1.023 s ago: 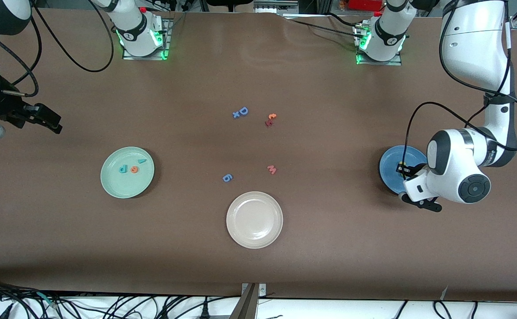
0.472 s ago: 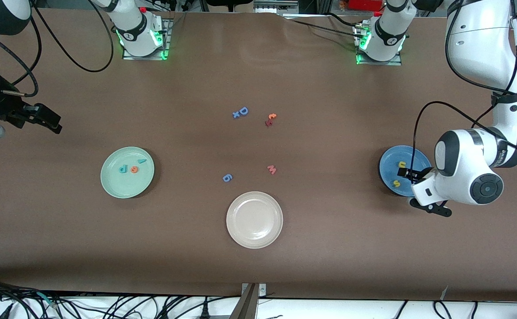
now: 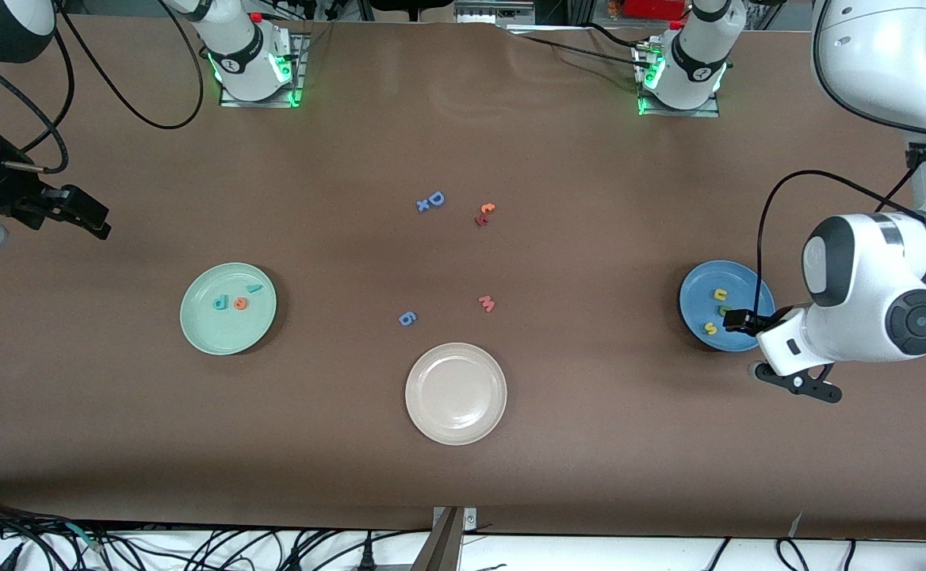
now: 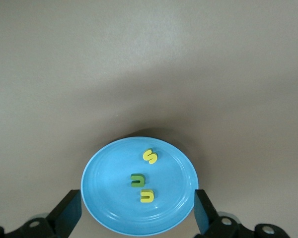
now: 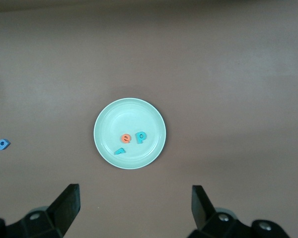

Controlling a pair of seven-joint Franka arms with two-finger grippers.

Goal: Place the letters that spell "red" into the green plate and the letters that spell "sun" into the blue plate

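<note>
Left claw (image 3: 736, 319) lifted off blue plate (image 3: 697, 305), released, right claw (image 3: 82, 212) waiting released, brown table (image 3: 590, 198)

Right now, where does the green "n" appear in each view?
Front view: green "n" in the blue plate, between yellow "u" and yellow "s".
Left wrist view: green "n" mid-plate, between the same letters.
Right wrist view: not in it.
Shared landmark: the blue plate.
</note>
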